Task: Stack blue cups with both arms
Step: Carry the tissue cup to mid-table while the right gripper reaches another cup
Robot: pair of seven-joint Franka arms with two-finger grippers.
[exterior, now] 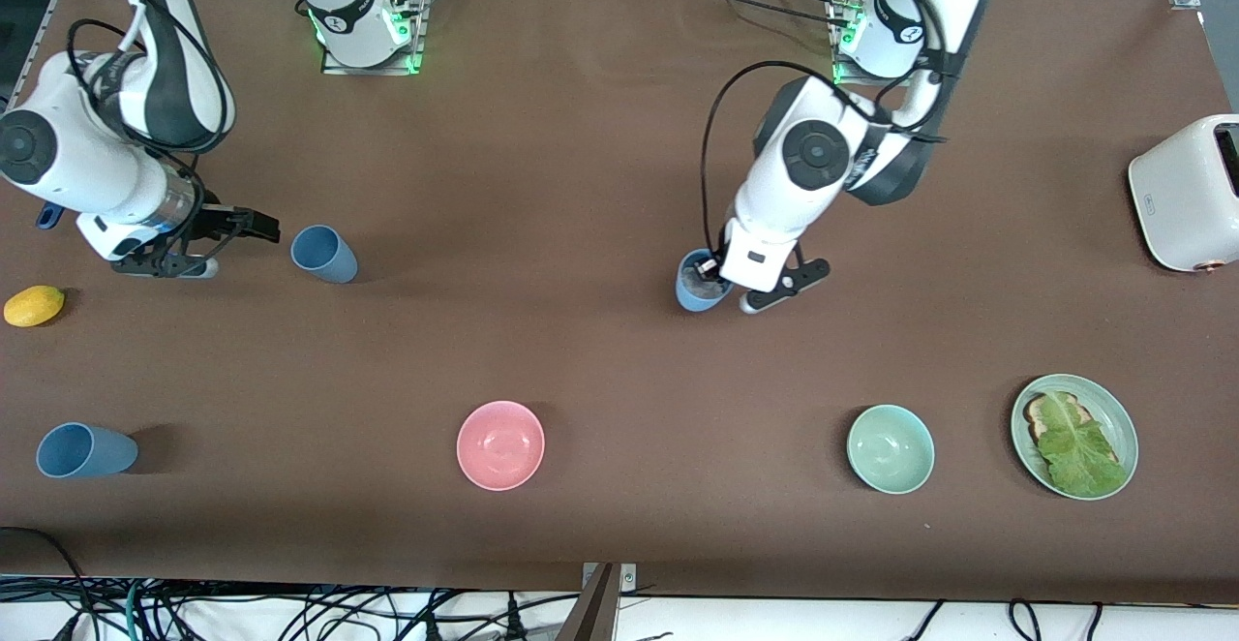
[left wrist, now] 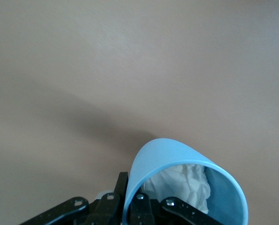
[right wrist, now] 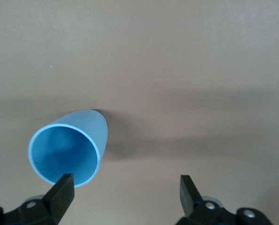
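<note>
Brown cloth covers the desk (exterior: 600, 186), and two blue cups stand on it, with a third held in the air above it. Mid-frame, a little right of centre in the front view, the left claw (exterior: 724, 285) pinches the rim of one blue cup (exterior: 699, 283), one finger inside and one outside (the left wrist view shows crumpled white stuff (left wrist: 184, 183) inside that cup (left wrist: 177, 161)). At the left edge of the frame the right claw (exterior: 218, 234) hangs well above the desk with its fingers spread wide, holding nothing; a second blue cup (exterior: 324, 254) stands just beside it, toward the middle of the desk. In the right wrist view this cup (right wrist: 69, 147) sits off to one side of the gap between the spread fingers (right wrist: 60, 192), its empty mouth facing the camera. The third blue cup (exterior: 85, 450) is in the lower left corner of the front view, well apart from both claws. A yellow lemon (exterior: 34, 305) lies above it in the frame. Along the bottom sit a pink bowl (exterior: 500, 444), a green bowl (exterior: 891, 448) and a green plate (exterior: 1121, 418) with toast and a lettuce leaf (exterior: 1076, 447). A white toaster (exterior: 1186, 193) stands at the right edge.
</note>
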